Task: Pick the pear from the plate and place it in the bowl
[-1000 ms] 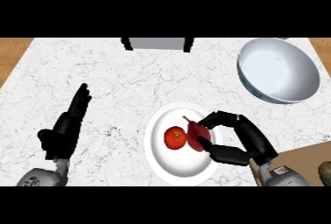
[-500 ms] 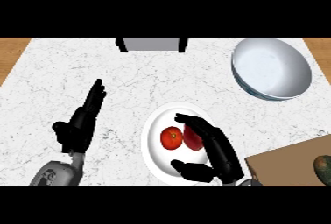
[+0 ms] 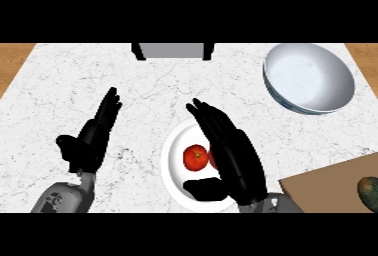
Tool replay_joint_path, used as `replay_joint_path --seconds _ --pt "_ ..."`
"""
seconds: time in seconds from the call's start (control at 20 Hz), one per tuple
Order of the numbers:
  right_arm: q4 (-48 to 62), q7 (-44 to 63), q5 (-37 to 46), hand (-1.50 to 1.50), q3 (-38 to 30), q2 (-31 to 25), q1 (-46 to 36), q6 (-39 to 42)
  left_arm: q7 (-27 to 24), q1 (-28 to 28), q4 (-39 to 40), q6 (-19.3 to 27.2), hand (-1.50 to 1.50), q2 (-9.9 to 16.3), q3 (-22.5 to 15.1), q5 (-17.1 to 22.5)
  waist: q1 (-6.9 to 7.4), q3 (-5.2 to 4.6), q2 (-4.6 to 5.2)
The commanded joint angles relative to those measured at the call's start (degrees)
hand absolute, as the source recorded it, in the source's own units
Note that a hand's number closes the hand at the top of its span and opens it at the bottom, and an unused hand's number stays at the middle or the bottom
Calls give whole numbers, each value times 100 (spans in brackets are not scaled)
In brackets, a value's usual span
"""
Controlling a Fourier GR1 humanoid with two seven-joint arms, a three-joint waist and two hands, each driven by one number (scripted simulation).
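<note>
A white plate (image 3: pixel 173 165) lies on the marble counter in front of me. On it sits a round red fruit (image 3: pixel 195 156). A darker red sliver, the pear (image 3: pixel 212 160), shows just right of it, mostly hidden under my right hand (image 3: pixel 232 155). That hand lies over the plate's right half with straight fingers pointing away from me and its thumb low over the plate's near part; it is open. The grey-white bowl (image 3: pixel 308 77) stands at the far right. My left hand (image 3: pixel 92 137) rests open, fingers up, left of the plate.
A wooden board (image 3: pixel 328 187) fills the near right corner, with a dark green object (image 3: pixel 369 190) at its edge. A grey block (image 3: pixel 171 50) stands at the counter's far edge. Wood shows past the counter's left and right corners.
My right hand, curled round the dark red pear a second ago, has straightened its fingers and shifted left over the plate. The left hand has drifted right.
</note>
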Motion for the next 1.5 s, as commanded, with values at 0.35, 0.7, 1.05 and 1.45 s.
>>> replay_joint_path --seconds 0.35,0.7,1.05,1.45 --pt "660 2542 -206 -150 -290 575 -1295 1831 188 139 -315 -105 0 -15 50 -108 102 5 6" --pt "1084 2450 -528 -150 -763 492 -1107 2429 -386 467 -67 -385 0 -96 162 -198 36 6 23" --pt "1226 1833 -416 -150 -757 552 -516 2355 317 -40 -175 -298 0 -365 373 -450 17 9 20" --pt "489 2014 -870 -150 -731 582 -362 2128 180 71 -134 -660 0 -364 662 -511 29 8 17"
